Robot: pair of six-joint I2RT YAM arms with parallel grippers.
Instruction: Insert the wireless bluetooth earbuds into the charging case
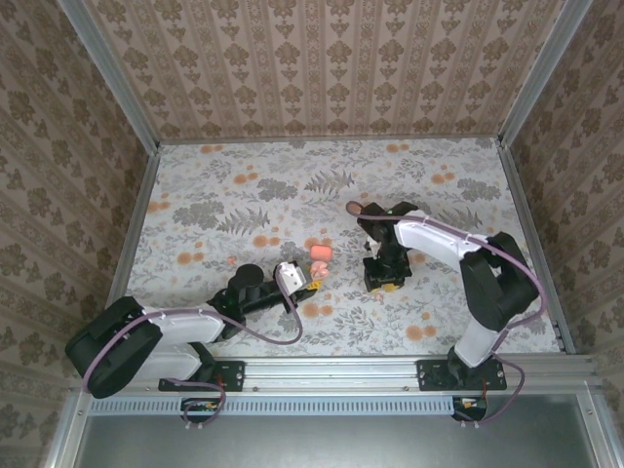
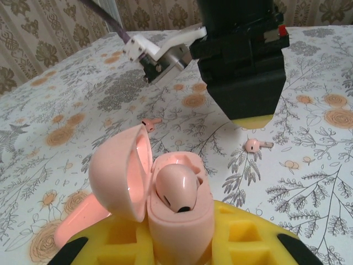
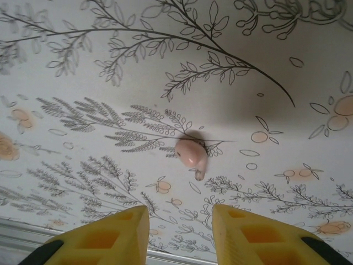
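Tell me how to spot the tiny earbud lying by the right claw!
Start at the flowery table and find the right arm's claw with yellow tips. Just beyond those tips, alone on the cloth, lies the earbud. Unlike the flat orange printed flowers around it, it is a shiny pink blob with a short stem.

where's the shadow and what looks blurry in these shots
Right wrist: loose earbud sharp, a broad soft shadow on the tablecloth just above it. Left wrist: the open case, very close, looks slightly soft. Top view: even light, no glare.
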